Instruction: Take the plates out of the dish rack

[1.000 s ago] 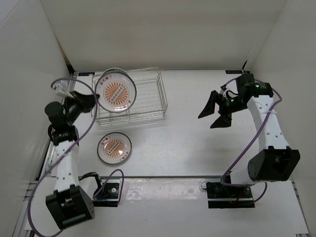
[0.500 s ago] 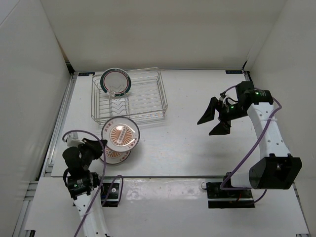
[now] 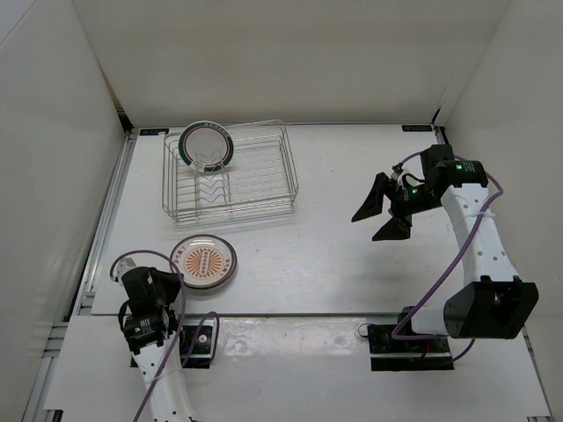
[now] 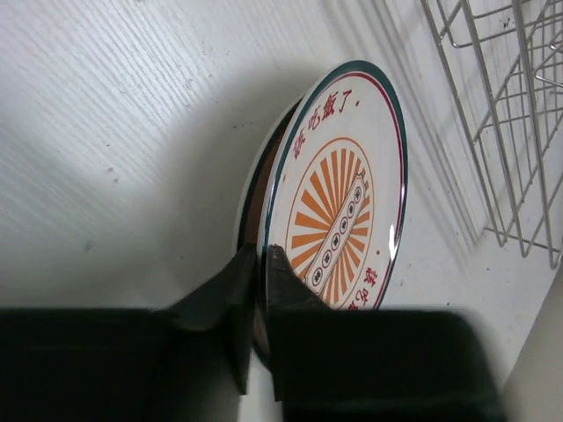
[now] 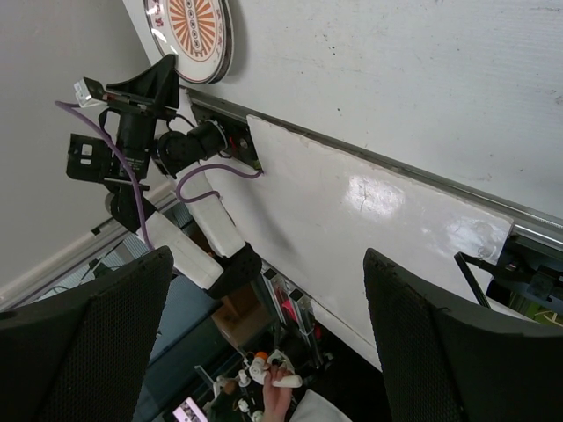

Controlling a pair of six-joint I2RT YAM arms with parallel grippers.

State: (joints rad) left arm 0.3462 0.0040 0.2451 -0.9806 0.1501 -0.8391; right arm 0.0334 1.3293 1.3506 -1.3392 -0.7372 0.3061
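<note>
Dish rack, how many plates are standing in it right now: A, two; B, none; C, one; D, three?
C: only the teal-rimmed plate stands in the dish rack, while a sunburst plate lies on the table outside it.

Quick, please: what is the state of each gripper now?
Left gripper: closed on the rim of the top sunburst plate.
Right gripper: open, holding nothing.

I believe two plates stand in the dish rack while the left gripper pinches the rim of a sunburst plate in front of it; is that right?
Not quite: the top external view shows only one, the teal-rimmed plate, standing in the dish rack. The left gripper does pinch the rim of a sunburst plate in front of it.
</note>
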